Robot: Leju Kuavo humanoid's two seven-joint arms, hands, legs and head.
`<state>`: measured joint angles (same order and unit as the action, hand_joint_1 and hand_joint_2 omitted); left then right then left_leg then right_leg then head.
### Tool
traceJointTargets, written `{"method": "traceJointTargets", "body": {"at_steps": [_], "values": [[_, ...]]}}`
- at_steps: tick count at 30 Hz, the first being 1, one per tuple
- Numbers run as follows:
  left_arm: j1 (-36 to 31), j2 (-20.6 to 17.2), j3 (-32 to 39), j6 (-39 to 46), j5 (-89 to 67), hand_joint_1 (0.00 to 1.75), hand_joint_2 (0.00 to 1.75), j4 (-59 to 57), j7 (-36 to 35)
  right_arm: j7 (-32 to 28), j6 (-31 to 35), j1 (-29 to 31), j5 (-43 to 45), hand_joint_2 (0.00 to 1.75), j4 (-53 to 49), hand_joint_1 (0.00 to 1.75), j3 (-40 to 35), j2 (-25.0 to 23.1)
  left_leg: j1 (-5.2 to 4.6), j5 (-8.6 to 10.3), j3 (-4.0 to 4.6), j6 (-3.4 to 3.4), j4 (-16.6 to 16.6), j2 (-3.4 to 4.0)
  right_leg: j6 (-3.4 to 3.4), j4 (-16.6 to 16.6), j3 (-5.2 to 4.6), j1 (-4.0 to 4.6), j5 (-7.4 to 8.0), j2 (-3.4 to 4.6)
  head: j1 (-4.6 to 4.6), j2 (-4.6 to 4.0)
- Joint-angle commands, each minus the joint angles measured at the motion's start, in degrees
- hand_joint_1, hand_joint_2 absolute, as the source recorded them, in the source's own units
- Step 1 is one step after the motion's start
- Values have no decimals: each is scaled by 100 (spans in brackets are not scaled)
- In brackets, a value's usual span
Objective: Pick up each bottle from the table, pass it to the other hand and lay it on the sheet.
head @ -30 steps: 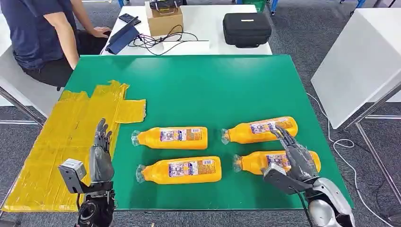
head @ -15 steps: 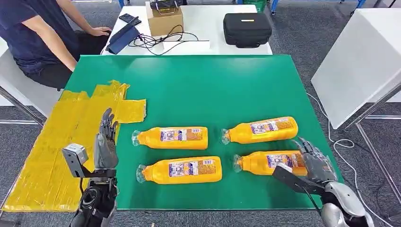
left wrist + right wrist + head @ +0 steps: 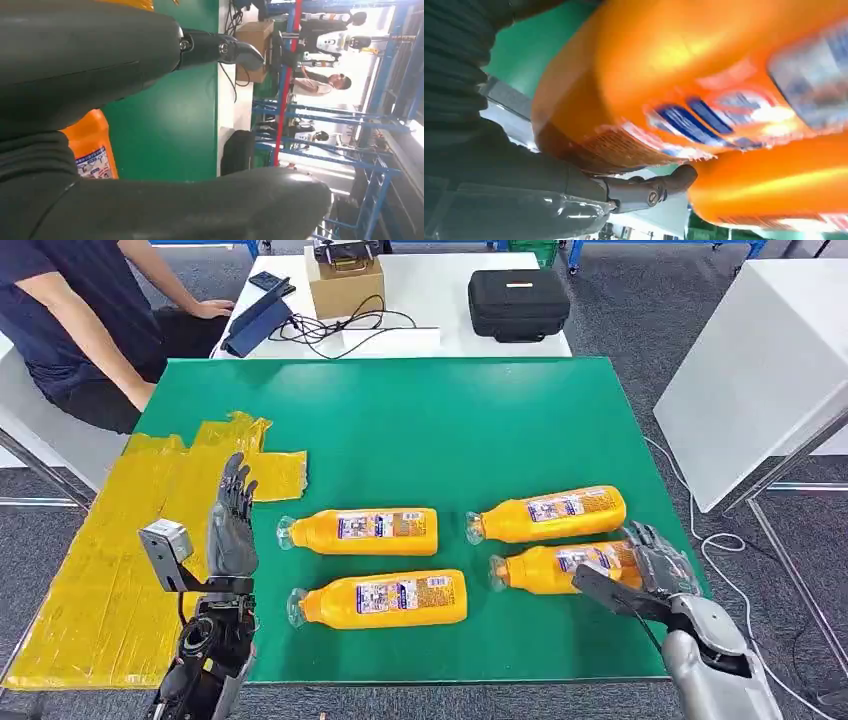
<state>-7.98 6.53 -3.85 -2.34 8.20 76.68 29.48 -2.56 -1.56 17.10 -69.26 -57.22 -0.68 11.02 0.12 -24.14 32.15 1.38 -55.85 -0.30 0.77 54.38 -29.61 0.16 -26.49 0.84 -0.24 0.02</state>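
Four orange bottles lie on the green table (image 3: 450, 430): far left (image 3: 365, 531), near left (image 3: 385, 600), far right (image 3: 550, 514) and near right (image 3: 545, 568). My right hand (image 3: 660, 565) grips the near right bottle at its base end; in the right wrist view that bottle (image 3: 684, 75) sits against the palm, a finger (image 3: 649, 187) curls under it, and the far right bottle (image 3: 774, 190) lies just beyond. My left hand (image 3: 232, 530) stands open, fingers straight, at the edge of the yellow sheet (image 3: 120, 540), left of the two left bottles. The left wrist view catches a bottle (image 3: 92, 150) past that hand (image 3: 100, 60).
A person (image 3: 70, 320) sits at the table's far left corner. Behind stands a white table with a black case (image 3: 518, 302), a cardboard box (image 3: 345, 280) and cables. Another white table (image 3: 760, 360) is on the right. Bare green surface lies beyond the bottles.
My right hand has slid to the near right bottle's base and closed on it; that bottle has shifted towards the far right one. My left hand has moved forward along the sheet's edge.
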Motion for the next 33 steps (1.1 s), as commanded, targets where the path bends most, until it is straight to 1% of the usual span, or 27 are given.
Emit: {"method": "traceJointTargets", "body": {"at_steps": [1, 6, 8, 12, 15, 17, 19, 20, 21, 28, 30, 31, 32, 33], "values": [[-172, 145, 207, 124, 27, 0, 0, -393, 36, -83, 209, 1276, -193, 175, 2644, 175, -203, -597, 9, 0, -24, -6, 8, 26, -4, -18, 21, 9, 18, 16, 2, 0], [-152, 188, 258, 145, 26, 0, 0, -376, 47, -73, 253, 1591, -292, 175, 2928, 175, -184, -748, 7, 1, -50, -5, 5, 21, -7, -12, 46, 6, 15, 14, 2, 0], [-197, 185, 277, 157, 34, 0, 0, -470, 70, -169, 214, 1724, -307, 175, 3120, 175, -176, -760, 7, 2, -54, -6, 5, 25, -8, -11, 46, 7, 18, 20, 0, 0], [-206, 173, 281, 154, 40, 0, 0, -488, 85, -233, 217, 1747, -289, 175, 3161, 175, -148, -758, 8, 8, -54, -6, 8, 9, -2, -15, 50, 7, 21, 6, 0, 0], [-182, 136, 238, 156, 68, 0, 0, -477, 114, -551, 273, 1815, -112, 175, 3154, 175, 90, -800, 8, 5, -59, -3, 6, 12, -2, -12, 55, 7, 18, 10, 0, 0], [-157, 132, 224, 191, 102, 0, 0, -499, 134, -944, 319, 1776, 196, 175, 2824, 175, 330, -841, 7, 4, -59, -3, 6, 16, -1, -11, 53, 7, 18, 14, 0, 0], [-111, 142, 252, 325, 122, 0, 0, -484, 159, -1405, 317, 1546, 735, 175, 1862, 175, 611, -931, 7, 5, -57, -4, 5, 14, -2, -10, 51, 8, 17, 11, 0, 0], [-91, 131, 251, 336, 130, 0, 0, -464, 159, -1274, 21, 1387, 789, 175, 1326, 175, 601, -939, 4, 6, -53, -3, 4, 12, -2, -5, 46, 4, 16, 11, 2, 0], [-90, 129, 249, 336, 130, 0, 0, -461, 159, -1224, -57, 1347, 802, 175, 1195, 175, 594, -936, 3, 5, -47, -4, 4, 14, -2, -4, 41, 4, 16, 11, 0, 0], [-99, 131, 249, 336, 130, 0, 0, -456, 159, -1239, -36, 1300, 795, 175, 1197, 175, 584, -937, 5, 0, -20, -2, -1, -8, 1, -3, 25, 4, 9, -11, -2, 0], [-99, 131, 249, 336, 130, 0, 0, -456, 159, -1239, -36, 1300, 795, 175, 1197, 175, 584, -937, 2, 4, -11, 0, 0, -4, -1, -1, 14, 2, 12, -4, -2, 0], [-80, 135, 275, 355, 159, 0, 0, -447, 143, -1605, 114, 1252, 1133, 175, 965, 175, 727, -1000, 4, 1, -12, -2, 0, -3, 1, -3, 17, 3, 10, -7, 0, 0], [-34, 125, 313, 368, 176, 0, 0, -428, 139, -1751, -20, 1002, 1573, 175, 212, 175, 752, -978, 0, 5, -3, -1, 1, -5, -1, 1, 4, -1, 12, -6, -2, 0], [2, 116, 355, 377, 191, 0, 0, -420, 142, -1742, -120, 753, 1907, 175, -462, 175, 773, -948, 2, 1, -2, -3, -1, -2, 0, 1, 4, 1, 10, -7, -2, 0]]}}
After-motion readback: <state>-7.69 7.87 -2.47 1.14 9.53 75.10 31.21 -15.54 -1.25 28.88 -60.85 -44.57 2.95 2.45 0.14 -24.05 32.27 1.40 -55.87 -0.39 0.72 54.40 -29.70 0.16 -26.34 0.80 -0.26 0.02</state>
